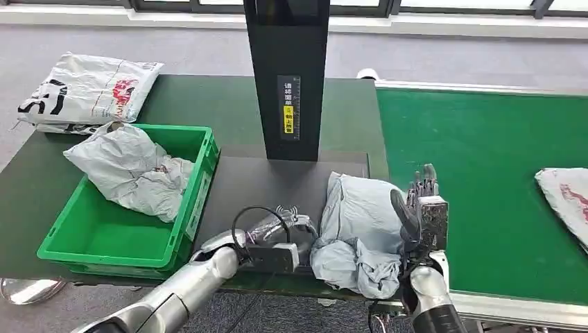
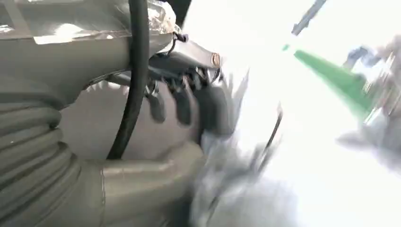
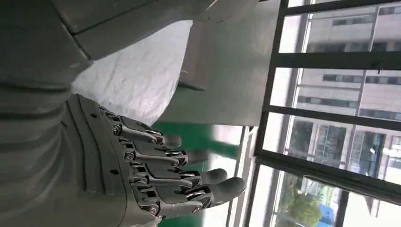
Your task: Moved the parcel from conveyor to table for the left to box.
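Observation:
A crumpled grey parcel (image 1: 360, 222) lies on the dark table (image 1: 263, 187), near its front edge and next to the green conveyor (image 1: 478, 159). My right hand (image 1: 424, 208) stands at the parcel's right side with its fingers straight and apart, holding nothing. The right wrist view shows that hand (image 3: 156, 175) beside the pale parcel (image 3: 137, 80). My left hand (image 1: 281, 225) is low over the table, just left of the parcel, fingers pointing toward it. In the blurred left wrist view the left hand's fingers (image 2: 182, 106) hang apart from the thumb with nothing between them.
A green bin (image 1: 197, 187) at the table's left holds another crumpled grey parcel (image 1: 132, 170). A white printed bag (image 1: 87, 90) lies behind it. A black post (image 1: 288, 76) stands mid-table behind the parcel. One more parcel (image 1: 565, 201) lies at the conveyor's right edge.

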Tool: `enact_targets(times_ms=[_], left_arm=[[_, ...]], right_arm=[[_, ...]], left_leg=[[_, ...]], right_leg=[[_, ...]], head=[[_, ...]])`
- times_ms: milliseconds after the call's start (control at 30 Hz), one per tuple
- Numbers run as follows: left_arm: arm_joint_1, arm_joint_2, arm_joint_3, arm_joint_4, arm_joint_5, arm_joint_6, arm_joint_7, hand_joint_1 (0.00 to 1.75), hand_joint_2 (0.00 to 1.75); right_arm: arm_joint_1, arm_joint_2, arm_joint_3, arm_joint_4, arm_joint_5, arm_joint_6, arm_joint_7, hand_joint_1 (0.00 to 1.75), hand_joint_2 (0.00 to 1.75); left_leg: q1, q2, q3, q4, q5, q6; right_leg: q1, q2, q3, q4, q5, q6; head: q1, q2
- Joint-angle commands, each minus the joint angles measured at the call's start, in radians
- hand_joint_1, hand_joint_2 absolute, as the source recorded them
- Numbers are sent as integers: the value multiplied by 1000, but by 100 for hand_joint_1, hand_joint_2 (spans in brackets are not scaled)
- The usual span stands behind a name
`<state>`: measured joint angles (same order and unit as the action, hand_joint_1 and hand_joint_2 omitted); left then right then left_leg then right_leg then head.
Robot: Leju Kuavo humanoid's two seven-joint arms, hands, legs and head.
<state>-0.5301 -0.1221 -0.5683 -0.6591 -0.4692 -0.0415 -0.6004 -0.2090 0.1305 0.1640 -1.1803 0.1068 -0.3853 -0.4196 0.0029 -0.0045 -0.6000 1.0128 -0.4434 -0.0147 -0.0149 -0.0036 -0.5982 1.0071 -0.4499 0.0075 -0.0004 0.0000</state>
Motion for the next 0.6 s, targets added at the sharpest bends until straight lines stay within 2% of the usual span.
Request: enact_targets(times_ms=[33, 167, 300, 433, 533, 567, 600], left_arm=[[3, -21, 232, -125, 206, -99, -4, 175, 175], [4, -31, 286, -203, 398, -165, 6, 175, 175], [-3, -16, 290, -296, 482, -141, 75, 175, 175], [-9, -20, 337, -320, 525, -89, 57, 175, 175], [-38, 14, 354, -356, 531, -50, 129, 175, 175], [-41, 28, 337, -355, 521, -77, 160, 101, 175], [-34, 44, 310, -363, 477, -93, 168, 0, 175]], right_arm=[[-20, 5, -49, 67, -22, -5, -18, 0, 175], [-24, 1, -47, 78, -42, -8, -38, 0, 175], [-21, 0, -51, 69, -54, -9, -42, 0, 175], [-19, 4, -52, 66, -55, -13, -43, 0, 175], [-8, 4, -56, 53, -54, -12, -41, 0, 175], [-8, 5, -57, 52, -53, -12, -40, 0, 175], [-9, 5, -58, 53, -47, -13, -37, 0, 175]], left_leg=[[1, 1, 2, -1, 0, 0], [1, 1, 1, -1, 0, 0], [1, 0, 0, 0, 0, 0], [1, 1, 3, -1, 0, 0], [1, 2, 2, -1, -1, 0], [1, 1, 0, 0, 0, 0], [1, 2, 2, -1, 0, 0]], right_leg=[[1, 1, 2, -2, 0, -1], [1, 1, 2, -1, 0, 0], [1, 0, 1, -1, 0, -1], [1, 1, 3, -2, 0, -1], [1, 1, 2, -1, 0, -1], [1, 1, 1, -1, 0, -1], [1, 2, 1, -1, 0, -1]], head=[[0, 0], [0, 0], [0, 0], [0, 0], [0, 0], [0, 0], [0, 0]])
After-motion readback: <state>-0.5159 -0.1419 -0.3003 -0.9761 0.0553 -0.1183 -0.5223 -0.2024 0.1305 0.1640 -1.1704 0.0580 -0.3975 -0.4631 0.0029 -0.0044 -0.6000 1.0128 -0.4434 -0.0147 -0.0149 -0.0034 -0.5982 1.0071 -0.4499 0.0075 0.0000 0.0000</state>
